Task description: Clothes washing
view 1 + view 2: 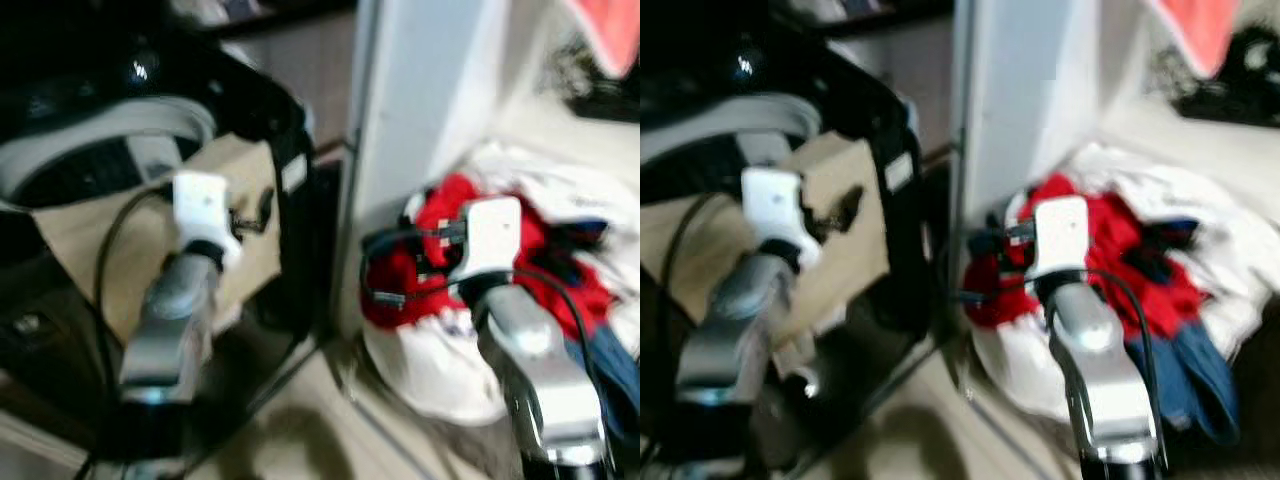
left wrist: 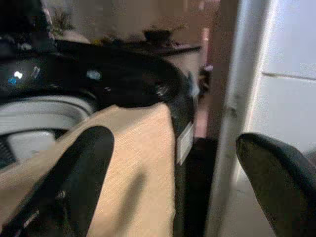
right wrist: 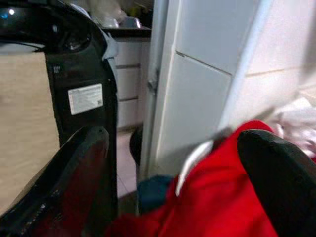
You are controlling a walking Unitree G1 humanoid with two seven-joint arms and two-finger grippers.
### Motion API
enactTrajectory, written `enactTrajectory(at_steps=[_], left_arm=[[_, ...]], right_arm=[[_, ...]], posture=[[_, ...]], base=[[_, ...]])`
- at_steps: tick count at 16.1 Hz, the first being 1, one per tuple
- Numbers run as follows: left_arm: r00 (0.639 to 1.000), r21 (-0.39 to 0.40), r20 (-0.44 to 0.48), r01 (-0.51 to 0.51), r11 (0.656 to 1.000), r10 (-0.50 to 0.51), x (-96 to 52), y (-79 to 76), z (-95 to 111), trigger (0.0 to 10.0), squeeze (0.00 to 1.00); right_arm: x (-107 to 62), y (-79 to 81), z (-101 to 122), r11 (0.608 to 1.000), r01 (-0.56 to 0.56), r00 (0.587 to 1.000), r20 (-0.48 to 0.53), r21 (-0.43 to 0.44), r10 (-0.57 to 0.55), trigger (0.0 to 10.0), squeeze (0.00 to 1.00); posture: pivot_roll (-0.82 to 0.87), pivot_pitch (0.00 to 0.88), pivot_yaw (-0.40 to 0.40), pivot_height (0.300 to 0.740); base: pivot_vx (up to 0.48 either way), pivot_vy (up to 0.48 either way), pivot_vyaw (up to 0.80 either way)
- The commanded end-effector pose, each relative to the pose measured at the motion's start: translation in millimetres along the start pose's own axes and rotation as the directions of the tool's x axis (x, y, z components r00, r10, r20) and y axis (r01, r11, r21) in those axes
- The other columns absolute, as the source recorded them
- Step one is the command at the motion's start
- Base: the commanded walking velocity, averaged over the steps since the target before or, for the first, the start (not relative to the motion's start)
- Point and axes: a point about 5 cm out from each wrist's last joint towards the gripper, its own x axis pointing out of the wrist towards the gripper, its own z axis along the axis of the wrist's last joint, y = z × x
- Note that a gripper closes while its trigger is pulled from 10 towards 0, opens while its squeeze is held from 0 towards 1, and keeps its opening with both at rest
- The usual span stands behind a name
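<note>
The black washing machine [image 1: 250, 90] stands on the left, its grey drum rim [image 1: 110, 130] facing up and a beige cloth [image 1: 150, 230] draped over its front. My left gripper [image 2: 173, 163] hovers open over that cloth, with nothing between its fingers [image 2: 74, 173]. On the right, a heap of clothes fills a white basket [image 1: 430, 370], with a red garment [image 1: 450, 200] on top, white pieces [image 1: 570, 190] behind it and a blue piece [image 1: 1185, 375] at the side. My right gripper [image 3: 173, 173] is open just above the red garment [image 3: 222, 197], its fingers [image 3: 276, 168] spread to either side.
A white door or cabinet panel [image 1: 420, 90] rises between the washer and the basket. A pink cloth [image 1: 610, 35] hangs at the top right over a dark thing. A narrow strip of floor [image 1: 320, 420] runs between washer and basket. All views are blurred.
</note>
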Motion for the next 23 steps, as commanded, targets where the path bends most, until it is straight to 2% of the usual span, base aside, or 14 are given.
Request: enactTrajectory(at_steps=[1,3,5,7,10,18,23], left_arm=[[1.0,-0.013,0.012,0.028,1.0,-0.028,1.7,-9.0,2.5,10.0,0.0],[1.0,-0.014,0.011,0.024,1.0,-0.024,1.3,-7.7,2.5,10.0,0.0],[1.0,-0.016,0.01,0.028,0.999,-0.028,1.1,-8.0,2.2,10.0,0.0],[0.999,-0.02,0.008,0.034,0.999,-0.034,1.2,-8.5,1.9,10.0,0.0],[0.999,-0.028,-0.005,0.046,0.999,-0.046,2.2,-10.2,-0.8,10.0,0.0],[0.997,-0.053,-0.003,0.081,0.995,-0.082,2.5,-17.2,-3.6,10.0,0.0],[0.997,-0.059,-0.011,0.078,0.995,-0.078,3.4,-17.3,-4.7,10.0,0.0]], right_arm=[[-2.5,-4.8,-1.7,1.0,0.009,1.0,-0.005,-0.012,-0.01,10.0,0.0],[-2.6,-5.3,-2.4,0.999,0.025,1.0,-0.005,0.036,-0.025,10.0,0.0],[-2.8,-7.3,-1.8,0.999,0.034,0.999,-0.001,0.032,-0.034,10.0,0.0],[-4.5,-11.4,-2.5,0.995,0.071,0.997,-0.009,0.065,-0.07,10.0,0.0],[-8.6,-16.8,-1.2,0.992,0.104,0.995,-0.003,0.072,-0.105,10.0,0.0],[-14.2,-17.3,-2.1,0.986,0.146,0.989,-0.022,0.082,-0.145,10.0,0.0],[-13.8,-18.6,-1.7,0.985,0.148,0.989,-0.029,0.086,-0.146,10.0,0.0]], posture=[[-0.11,0.0,0.006,0.74],[-0.11,0.0,0.008,0.74],[-0.11,0.0,0.013,0.74],[-0.12,0.0,0.017,0.74],[-0.13,0.0,0.02,0.74],[-0.14,0.0,0.022,0.74],[-0.14,0.0,0.018,0.74]], base=[[0.405,0.0,0.0],[0.403,0.0,0.0],[0.401,0.0,0.0],[0.396,0.0,0.0],[0.369,0.0,-0.77],[0.0,0.0,0.0],[0.0,0.459,-0.8]])
